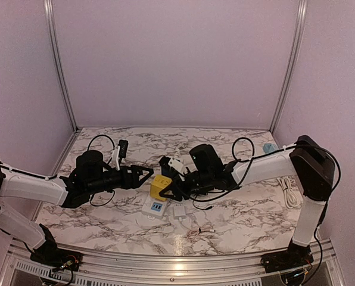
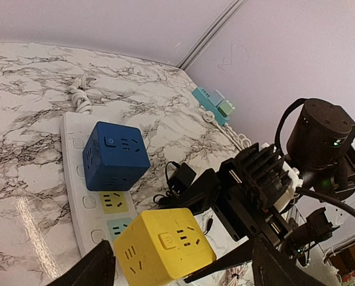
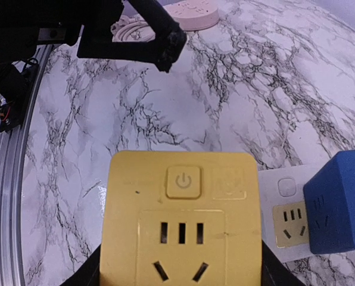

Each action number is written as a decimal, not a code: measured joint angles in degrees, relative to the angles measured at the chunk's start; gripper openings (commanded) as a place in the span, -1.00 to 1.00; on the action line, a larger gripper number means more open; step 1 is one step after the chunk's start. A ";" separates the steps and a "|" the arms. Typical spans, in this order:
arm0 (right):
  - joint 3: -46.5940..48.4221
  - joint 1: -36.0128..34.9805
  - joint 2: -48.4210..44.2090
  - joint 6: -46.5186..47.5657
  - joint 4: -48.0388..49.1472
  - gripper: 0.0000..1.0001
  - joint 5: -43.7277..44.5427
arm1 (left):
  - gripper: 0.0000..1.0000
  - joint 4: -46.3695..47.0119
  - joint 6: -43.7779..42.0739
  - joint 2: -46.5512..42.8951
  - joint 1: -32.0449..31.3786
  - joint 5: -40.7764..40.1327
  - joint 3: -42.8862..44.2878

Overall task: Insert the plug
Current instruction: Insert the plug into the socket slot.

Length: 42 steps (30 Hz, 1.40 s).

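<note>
The right gripper grips the yellow cube adapter at mid-table, over the white power strip. The left gripper, its jaws wide, sits just left of the adapter.

Table: white marble-pattern top with dark grey veining; glossy, with glare toward its near edge.
Teal adapter: lying at the table's far right corner, close against the wall; a white lead runs off it.
White coiled cable: bundled along the table's right edge.
Round pale socket block: flat on the table, with a loose coil of white cord just beside it.
Black adapter: small, near the table's middle, thin black lead looped from it.
Walls: plain lilac, enclosing the table's back and both sides.
Metal posts: upright at the table's far corners.
Metal rail: along the table's near edge.
</note>
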<state>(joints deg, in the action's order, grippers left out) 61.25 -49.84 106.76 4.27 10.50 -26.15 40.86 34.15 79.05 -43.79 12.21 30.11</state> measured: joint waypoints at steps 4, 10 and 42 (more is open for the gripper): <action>1.33 0.00 0.85 0.09 -0.20 -1.00 -0.20 | 0.53 -0.37 -0.07 0.00 0.00 0.24 0.00; 1.62 0.00 1.92 0.33 -1.09 -1.00 -0.24 | 0.45 -0.59 -0.13 -0.66 0.00 0.33 -0.20; 1.53 -0.13 1.22 3.32 -2.56 -1.00 2.27 | 0.31 -0.44 -0.76 -1.38 -0.11 1.38 -1.46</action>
<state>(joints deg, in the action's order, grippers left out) 62.78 -49.98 107.98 7.60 7.94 -23.88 40.42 33.39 77.67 -43.90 13.58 28.64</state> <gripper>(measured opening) 0.554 0.658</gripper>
